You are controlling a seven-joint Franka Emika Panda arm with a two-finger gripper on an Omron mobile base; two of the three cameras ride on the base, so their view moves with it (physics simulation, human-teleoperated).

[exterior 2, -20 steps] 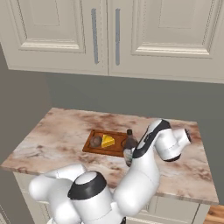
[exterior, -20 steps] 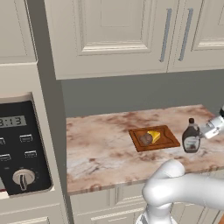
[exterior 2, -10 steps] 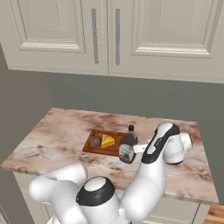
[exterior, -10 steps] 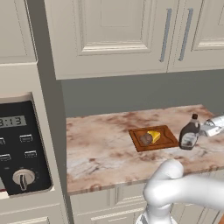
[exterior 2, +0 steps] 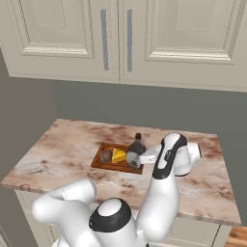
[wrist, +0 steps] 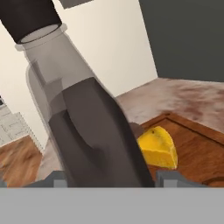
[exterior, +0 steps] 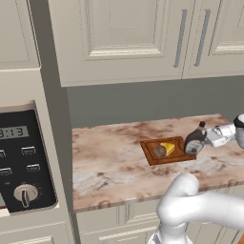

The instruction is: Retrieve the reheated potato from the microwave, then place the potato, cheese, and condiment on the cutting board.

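The reddish-brown cutting board (exterior: pixel 177 153) (exterior 2: pixel 100 165) (wrist: pixel 197 151) lies on the marble counter. On it sit the brown potato (exterior: pixel 158 151) (exterior 2: pixel 105 156) and, beside it, the yellow cheese wedge (exterior: pixel 167 147) (exterior 2: pixel 118 155) (wrist: pixel 158 147). My gripper (exterior: pixel 201 140) (exterior 2: pixel 140 155) (wrist: pixel 111 177) is shut on the condiment bottle (exterior: pixel 194 142) (exterior 2: pixel 135 152) (wrist: pixel 87 122). The dark bottle leans tilted at the board's right end, with its cap pointing up and toward the hand. Whether its base touches the board I cannot tell. The microwave's black control panel (exterior: pixel 24 162) shows at far left.
The marble counter (exterior: pixel 109 162) (exterior 2: pixel 58 149) runs left of the board up to the microwave column. Cream wall cabinets (exterior: pixel 133 38) (exterior 2: pixel 120 34) hang above. The counter's right end (exterior 2: pixel 224 193) lies just past my arm.
The bottle stood upright on the counter right of the board. My gripper has since carried it left to the board's right end and tilted it over.
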